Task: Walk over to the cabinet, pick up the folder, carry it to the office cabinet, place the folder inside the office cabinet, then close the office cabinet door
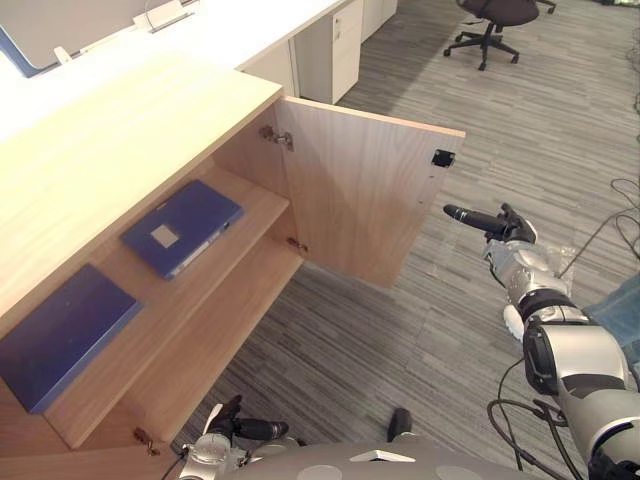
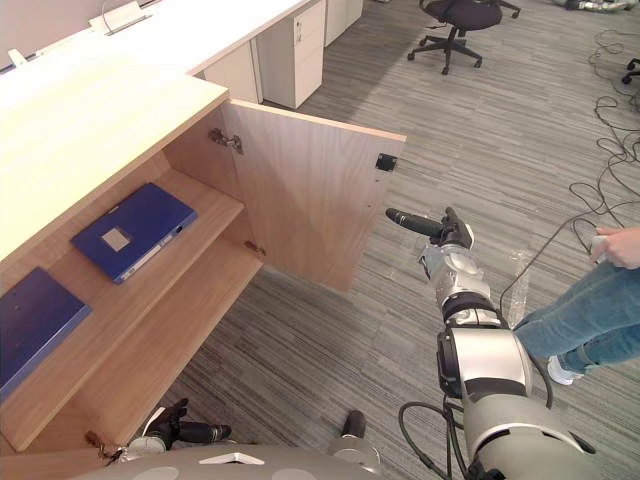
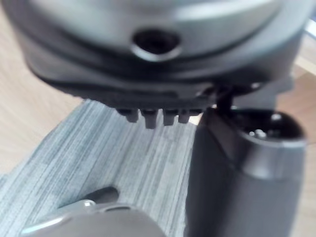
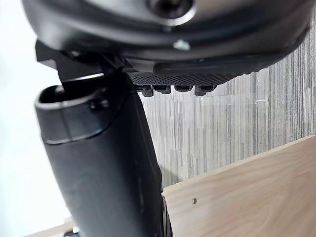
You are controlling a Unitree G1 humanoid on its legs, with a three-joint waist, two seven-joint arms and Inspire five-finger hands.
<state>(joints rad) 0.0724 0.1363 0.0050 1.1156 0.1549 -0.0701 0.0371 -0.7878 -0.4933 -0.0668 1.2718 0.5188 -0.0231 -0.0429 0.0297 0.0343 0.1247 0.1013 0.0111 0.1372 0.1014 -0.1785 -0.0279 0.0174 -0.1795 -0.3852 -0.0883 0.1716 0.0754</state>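
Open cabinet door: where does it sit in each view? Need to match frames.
Left eye: cabinet door at centre, standing open.
Right eye: centre-left.
Right wrist: wood panel past the right hand, probably the door.
Left wrist: wood beside the left hand; cannot tell if it is the door.
Landmark: right hand, just off the door's free edge.

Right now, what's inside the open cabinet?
A labelled blue folder and a plain blue folder lie flat on its upper shelf. The shelves' back is hidden under the cabinet top.
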